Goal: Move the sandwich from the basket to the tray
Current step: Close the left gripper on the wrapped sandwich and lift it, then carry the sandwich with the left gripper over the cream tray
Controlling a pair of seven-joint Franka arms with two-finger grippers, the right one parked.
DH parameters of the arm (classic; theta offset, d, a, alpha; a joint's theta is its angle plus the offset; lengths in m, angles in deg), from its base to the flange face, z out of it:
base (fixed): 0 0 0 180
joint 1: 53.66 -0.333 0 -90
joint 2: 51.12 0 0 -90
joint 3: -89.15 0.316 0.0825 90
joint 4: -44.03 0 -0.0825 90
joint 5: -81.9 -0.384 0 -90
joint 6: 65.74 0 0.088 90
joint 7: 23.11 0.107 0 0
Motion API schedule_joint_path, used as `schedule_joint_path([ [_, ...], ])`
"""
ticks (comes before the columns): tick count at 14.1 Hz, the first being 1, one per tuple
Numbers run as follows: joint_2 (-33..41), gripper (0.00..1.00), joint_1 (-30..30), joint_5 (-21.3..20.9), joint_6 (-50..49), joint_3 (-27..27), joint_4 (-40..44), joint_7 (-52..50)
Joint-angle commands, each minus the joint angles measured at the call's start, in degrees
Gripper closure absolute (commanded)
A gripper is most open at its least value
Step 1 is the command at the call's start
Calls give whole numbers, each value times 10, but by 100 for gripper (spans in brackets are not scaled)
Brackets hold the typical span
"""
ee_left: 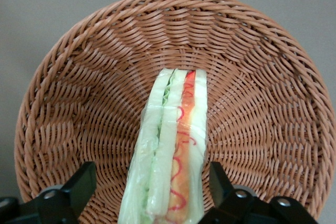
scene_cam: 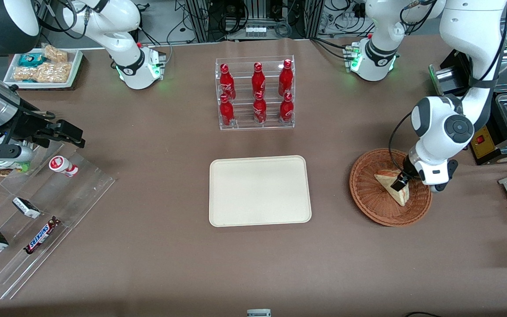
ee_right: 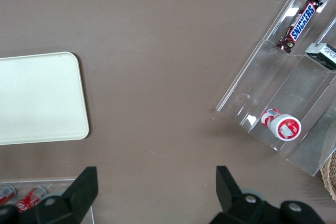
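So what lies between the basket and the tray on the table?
Nothing: the front view shows bare brown table between the basket and the tray. The gripper is down in the basket, straddling the sandwich.

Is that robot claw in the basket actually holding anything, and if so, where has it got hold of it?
Not yet, it seems. The gripper is open, one finger on each side of the sandwich, which still lies in the basket. Gaps show on both sides.
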Motion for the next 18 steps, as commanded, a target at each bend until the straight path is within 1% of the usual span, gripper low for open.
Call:
schedule_joint_path([
  [1,10,89,11,-7,-44,-3,11,-5],
  [3,12,92,25,-8,-103,-3,49,-1],
  [5,7,93,41,-6,-183,-3,112,35],
  [7,-7,93,65,-2,-215,-5,169,51],
  [11,-76,93,167,-4,-212,-4,271,52],
  [13,-135,92,223,-5,-210,-4,346,52],
  [15,-183,92,278,-6,-200,-3,400,50],
  [16,-203,92,306,-10,-179,-1,420,43],
  [18,-224,92,345,-28,-143,0,429,26],
])
